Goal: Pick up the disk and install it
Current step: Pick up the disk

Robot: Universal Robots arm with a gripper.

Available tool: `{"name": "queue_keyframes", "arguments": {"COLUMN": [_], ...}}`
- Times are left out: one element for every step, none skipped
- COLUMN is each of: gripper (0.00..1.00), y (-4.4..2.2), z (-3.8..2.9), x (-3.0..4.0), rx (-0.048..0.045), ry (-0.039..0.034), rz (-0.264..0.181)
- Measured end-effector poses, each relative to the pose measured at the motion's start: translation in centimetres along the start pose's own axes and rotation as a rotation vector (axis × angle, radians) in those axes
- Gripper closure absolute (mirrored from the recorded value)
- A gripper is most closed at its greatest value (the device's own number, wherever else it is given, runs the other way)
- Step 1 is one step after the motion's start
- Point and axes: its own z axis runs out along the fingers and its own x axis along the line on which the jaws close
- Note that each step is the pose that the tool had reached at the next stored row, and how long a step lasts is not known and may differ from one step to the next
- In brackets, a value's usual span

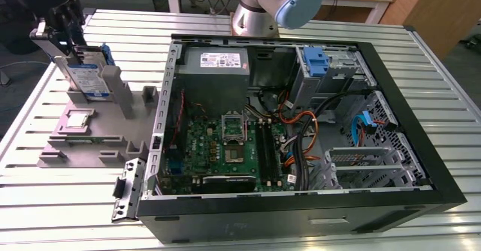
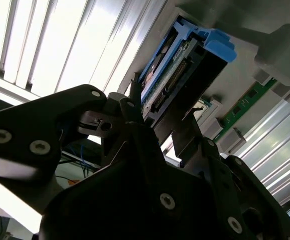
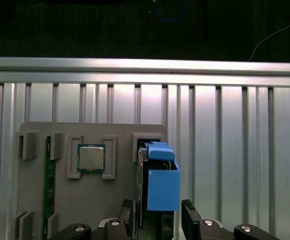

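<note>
The disk (image 1: 93, 81), a silver drive in a blue bracket, stands on edge over the grey holder (image 1: 98, 141) at the exterior view's left. My gripper (image 1: 74, 58) comes down on it from above and is shut on its two flat sides. In the first wrist view the fingers (image 3: 189, 216) flank the disk (image 3: 161, 182), whose blue bracket end faces the camera, beside the holder's upright slot (image 3: 147, 140). The second wrist view has the disk (image 2: 185, 65) reaching out from the gripper (image 2: 157, 117) toward the holder. Whether its lower edge still touches the holder, I cannot tell.
The open computer case (image 1: 443, 183) lies at the exterior view's right, with a blue drive bay (image 1: 316, 62) at its far corner and loose cables inside. A processor chip (image 3: 91, 157) and a memory stick (image 3: 47, 180) rest in the holder. The arm's base (image 1: 259, 12) stands behind the case.
</note>
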Motion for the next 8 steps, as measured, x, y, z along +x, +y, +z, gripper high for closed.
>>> {"name": "queue_keyframes", "arguments": {"gripper": [0.49,0.49,0.49,0.49,0.49,0.49,0.49,0.49], "y": [0.00,0.00,0.00,0.00,0.00,0.00,0.00,0.00], "z": [0.00,0.00,0.02,0.03,0.04,0.04,0.02,-0.05], "x": [0.00,0.00,0.00,0.00,0.00,0.00,0.00,0.00], "rx": [0.0000,0.0000,0.0000,0.0000,0.0000,0.0000,0.0002,0.0000], "ry": [0.0000,0.0000,0.0000,0.0000,0.0000,0.0000,-0.0001,0.0000], "rz": [0.000,0.000,0.000,0.000,0.000,0.000,0.000,0.000]}}
